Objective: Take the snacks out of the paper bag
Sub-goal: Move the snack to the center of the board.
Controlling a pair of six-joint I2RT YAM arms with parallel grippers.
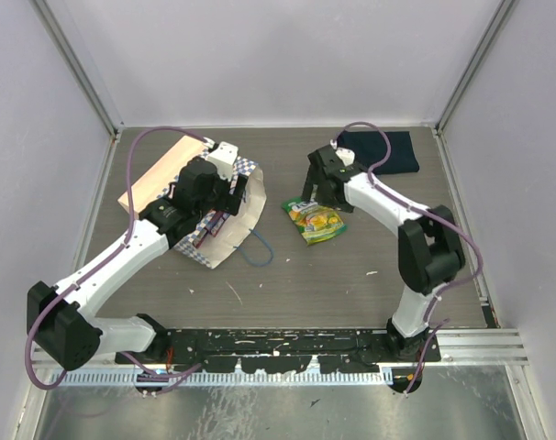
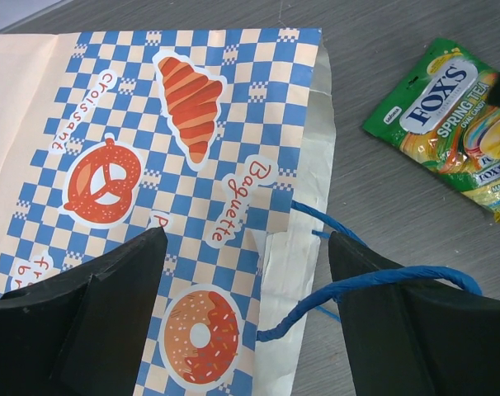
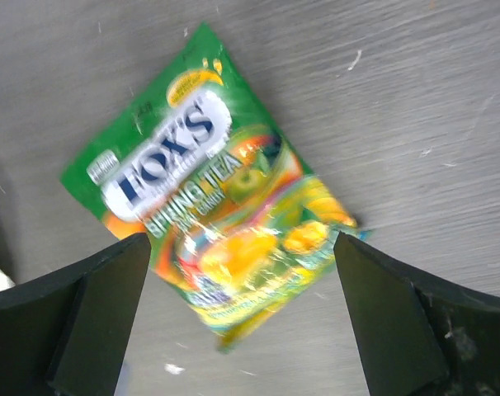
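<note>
Your left hand (image 2: 248, 247) stands wide open with nothing in it, well above the paper bag (image 2: 192, 165). The bag lies flat on the counter (image 1: 351, 275), with its blue-and-white checkered side facing up at the hand: croissant, pretzel and doughnut pictures. One finger (image 2: 110, 313) sits over the checkered paper, and the other is out past the bag's open edge, over bare counter. A blue cord handle (image 2: 382, 280) loops out from that edge and crosses in front of the outer finger; you cannot tell whether it touches.

To the right of that hand, just beyond the bag's mouth and clear of it, a green Fox's Spring Tea candy packet (image 3: 225, 214) lies flat on the counter, logo up.

Your right hand (image 3: 242, 247) hangs directly above this packet with its jaws spread as wide as they go and gripping nothing. In the wrist view the packet fills the gap between the two fingers, below them. Behind the right hand, toward the back wall, a folded dark navy cloth (image 1: 379, 151) rests on the counter, well apart from the packet.
</note>
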